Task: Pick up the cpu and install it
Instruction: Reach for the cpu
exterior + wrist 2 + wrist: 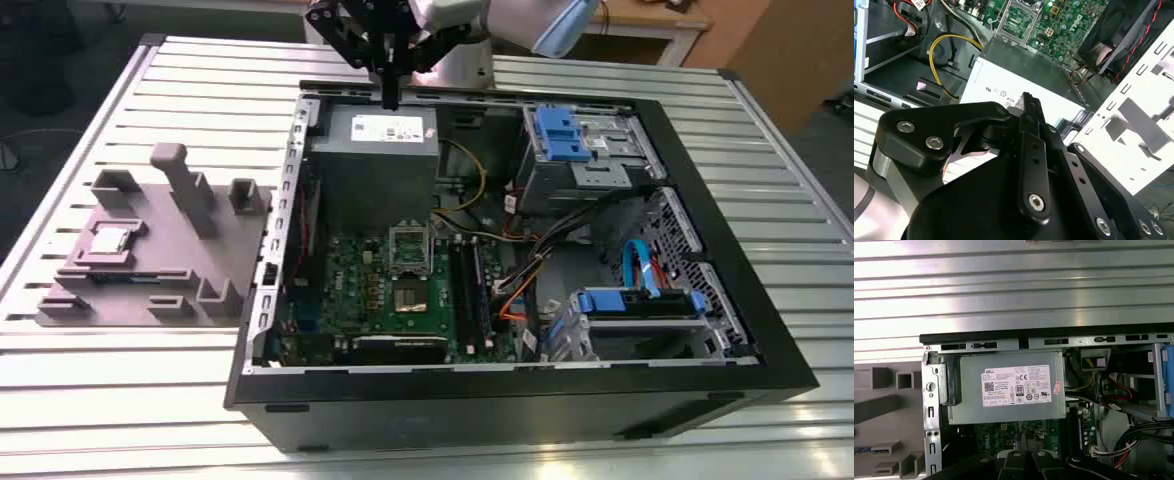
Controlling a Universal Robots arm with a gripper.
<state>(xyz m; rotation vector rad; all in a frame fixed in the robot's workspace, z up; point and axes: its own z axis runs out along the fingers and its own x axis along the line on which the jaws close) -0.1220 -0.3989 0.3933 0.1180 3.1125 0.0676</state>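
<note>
The cpu (110, 240), a small silvery square chip, lies flat in a recess of the grey fixture (147, 290) on the exterior view's left, outside the computer case. My gripper (391, 98) hangs over the far edge of the open case, above the grey power supply box (374, 130), well away from the cpu. Its black fingers (1030, 107) look pressed together with nothing between them. The empty metal socket frame (407, 245) sits on the green motherboard (387, 300); the second wrist view shows the socket frame (1016, 22) beyond the fingertips.
The black case (534, 400) stands open on a slatted metal table (134, 420). Inside are cables (467, 170), blue drive brackets (561, 135) and a fan (1124, 40). The power supply's white label (1016, 386) faces the first wrist view, and the grey fixture (884, 407) shows beside the case.
</note>
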